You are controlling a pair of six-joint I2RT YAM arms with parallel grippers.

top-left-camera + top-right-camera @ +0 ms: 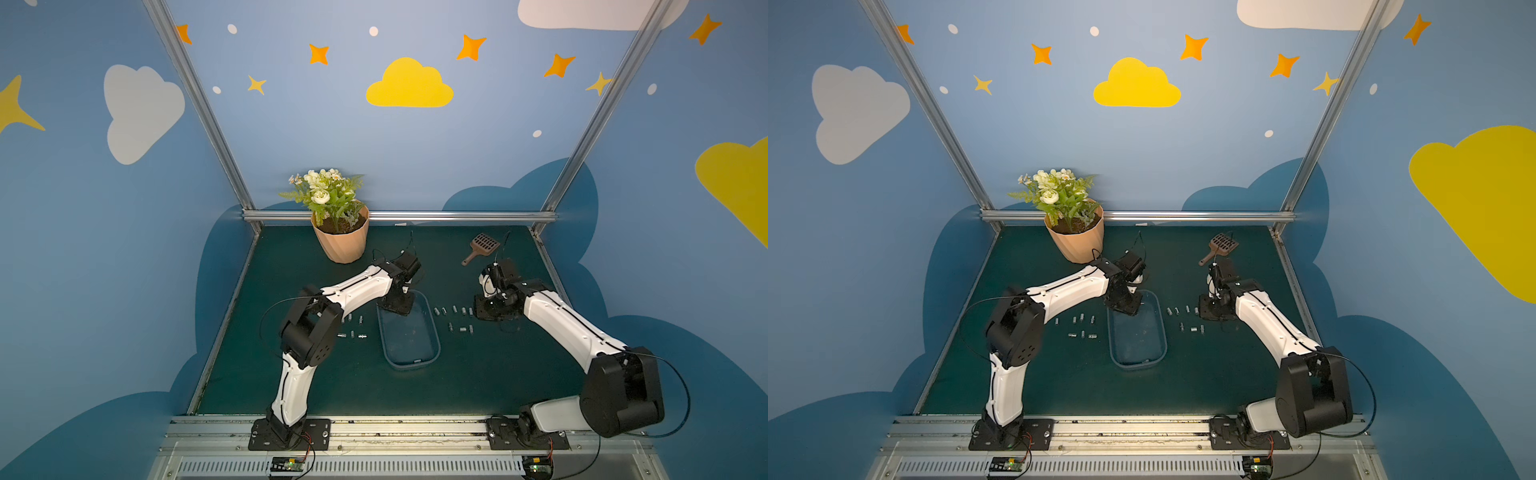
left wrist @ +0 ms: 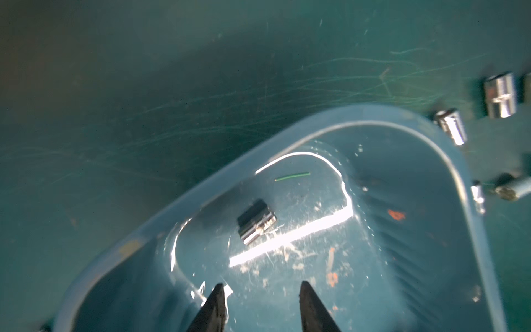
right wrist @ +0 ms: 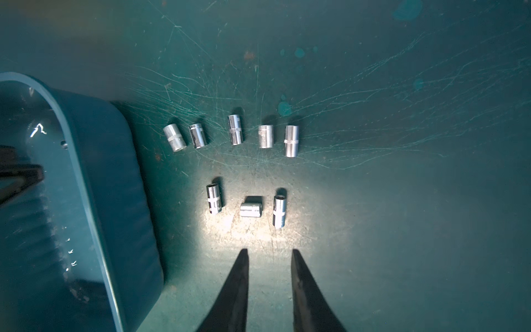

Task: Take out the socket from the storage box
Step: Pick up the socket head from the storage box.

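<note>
The storage box (image 1: 409,366) (image 1: 1138,365) is a translucent bluish tub in mid-table. In the left wrist view one chrome socket (image 2: 256,225) lies on its side on the floor of the box (image 2: 373,115). My left gripper (image 2: 262,284) hangs over the box's far end (image 1: 397,305), open, with nothing between its fingers and the socket a short way ahead of the tips. My right gripper (image 3: 269,250) is right of the box (image 3: 71,143), just above the mat. Its jaws are slightly apart and empty, pointing at loose sockets (image 3: 250,209).
Several sockets lie in rows on the mat on both sides of the box, left (image 1: 353,326) and right (image 1: 455,318). A peach flowerpot (image 1: 340,243) stands at the back, and a brown slotted scoop (image 1: 482,245) lies back right. A short green wire (image 2: 291,176) lies in the box.
</note>
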